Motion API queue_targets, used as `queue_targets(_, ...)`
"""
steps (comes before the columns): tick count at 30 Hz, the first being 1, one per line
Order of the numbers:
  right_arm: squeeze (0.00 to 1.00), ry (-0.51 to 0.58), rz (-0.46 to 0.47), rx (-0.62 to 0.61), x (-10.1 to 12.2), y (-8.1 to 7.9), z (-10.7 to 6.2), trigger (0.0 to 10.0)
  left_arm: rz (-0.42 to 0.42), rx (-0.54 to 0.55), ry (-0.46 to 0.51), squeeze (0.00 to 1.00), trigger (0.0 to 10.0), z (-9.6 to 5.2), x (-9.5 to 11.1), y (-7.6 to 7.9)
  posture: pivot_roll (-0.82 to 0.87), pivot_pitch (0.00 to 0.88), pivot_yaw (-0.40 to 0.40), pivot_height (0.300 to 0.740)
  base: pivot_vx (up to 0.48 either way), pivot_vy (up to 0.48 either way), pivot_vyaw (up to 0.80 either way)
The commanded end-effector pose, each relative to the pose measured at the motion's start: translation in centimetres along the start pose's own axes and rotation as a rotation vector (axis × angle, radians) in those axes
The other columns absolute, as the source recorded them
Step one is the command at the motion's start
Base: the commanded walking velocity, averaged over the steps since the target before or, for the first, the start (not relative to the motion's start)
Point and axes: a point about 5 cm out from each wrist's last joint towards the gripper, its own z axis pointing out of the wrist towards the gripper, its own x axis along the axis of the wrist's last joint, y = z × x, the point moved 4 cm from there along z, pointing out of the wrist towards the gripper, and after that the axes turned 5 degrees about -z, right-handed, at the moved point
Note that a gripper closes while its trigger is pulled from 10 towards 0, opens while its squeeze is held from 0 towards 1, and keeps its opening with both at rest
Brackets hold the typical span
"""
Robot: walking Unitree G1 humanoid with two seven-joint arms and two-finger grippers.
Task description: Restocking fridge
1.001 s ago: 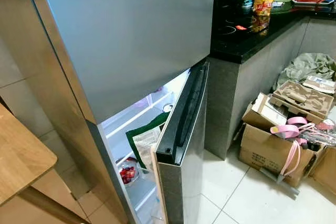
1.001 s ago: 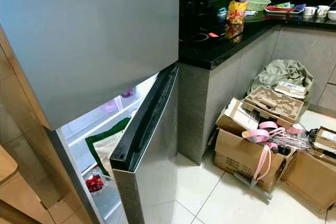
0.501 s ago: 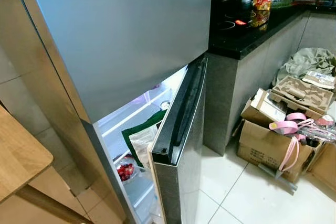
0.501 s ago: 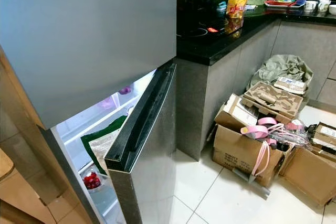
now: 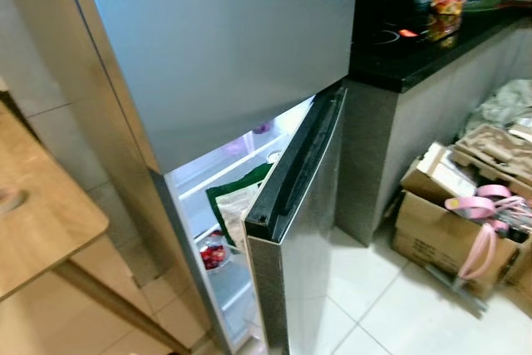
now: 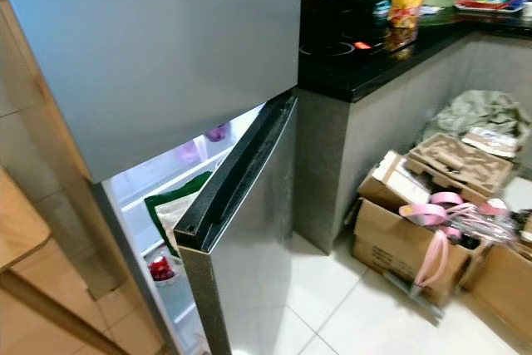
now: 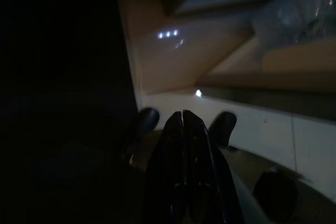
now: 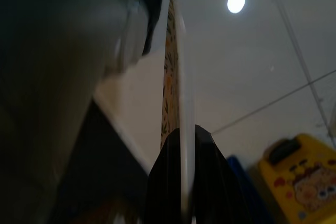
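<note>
Trouble ahead: right pincer [image 8: 181, 145] clamps a thin plate [image 8: 176, 66] edge-on; the half-open fridge door [image 6: 241, 230] could knock it loose. Left pincer [image 7: 182, 124] closed, empty.

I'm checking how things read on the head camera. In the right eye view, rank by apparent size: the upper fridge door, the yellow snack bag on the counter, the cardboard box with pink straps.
1. Upper fridge door, by far the largest.
2. Cardboard box.
3. Yellow snack bag, smallest, though it stands farther from the camera.
</note>
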Motion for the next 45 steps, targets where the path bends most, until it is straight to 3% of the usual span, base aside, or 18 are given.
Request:
queue_targets(1, 0.00, -0.018, 0.019, 0.016, -0.8, -0.5, 0.0, 10.0, 0.003, -0.003, 0.001, 0.00, 10.0, 0.1, 0.2, 0.1, -0.08, 0.000, 0.033, 0.740, -0.454, 0.000, 0.00)
queue_targets(13, 0.00, -0.016, 0.017, 0.016, -0.7, -0.4, 0.0, 10.0, 0.008, -0.011, 0.001, 0.00, 10.0, 0.1, 0.2, 0.4, -0.08, 0.000, 0.031, 0.740, -0.437, 0.000, 0.00)
queue_targets(24, 0.00, -0.018, 0.019, 0.018, -0.8, -0.4, 0.0, 10.0, 0.044, -0.012, 0.015, 0.00, 10.0, -0.1, 0.5, -0.1, -0.08, 0.000, 0.031, 0.740, 0.000, -0.171, 0.00)
queue_targets(38, 0.00, -0.016, 0.021, 0.023, -0.8, -0.5, 0.0, 10.0, 0.008, 0.014, 0.046, 0.00, 10.0, 0.0, 1.0, -0.1, -0.09, 0.000, 0.028, 0.740, 0.000, -0.098, 0.00)
queue_targets(42, 0.00, -0.019, 0.020, 0.022, -1.0, -0.5, 0.0, 10.0, 0.009, -0.005, 0.097, 0.00, 10.0, 0.3, 2.4, 0.7, -0.09, 0.000, 0.028, 0.740, 0.000, 0.000, 0.00)
queue_targets(45, 0.00, -0.021, 0.019, 0.021, -1.1, -0.5, 0.0, 10.0, -0.038, -0.095, 0.184, 0.00, 10.0, 0.8, 5.2, 2.9, -0.08, 0.004, 0.026, 0.740, 0.000, 0.000, 0.00)
